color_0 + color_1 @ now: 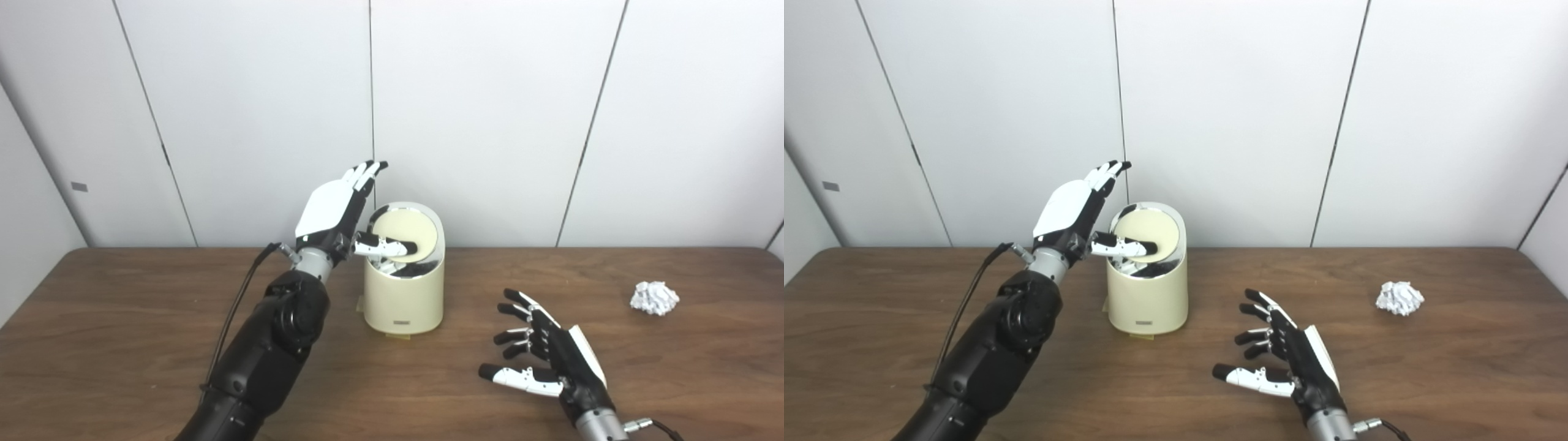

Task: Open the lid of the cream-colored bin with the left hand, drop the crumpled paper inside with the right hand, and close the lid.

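My left hand (334,211) is resting its thumb on the closed lid (405,236) of the cream-colored bin (404,294) while my right hand (548,355) is hovering spread over the wooden table (153,318).

I am raising my left hand beside the bin's upper left rim, fingers (366,174) stretched upward and apart, and my thumb (386,247) is reaching across the lid, lying against its face; the lid is still shut over the chrome-rimmed mouth. I am not clenching anything in that hand. My right hand is waiting low and to the right of the bin, fingers splayed and gripping nothing. The crumpled paper (654,297) is lying on the table well apart from my right hand, farther right and slightly beyond it, near the table's right edge.
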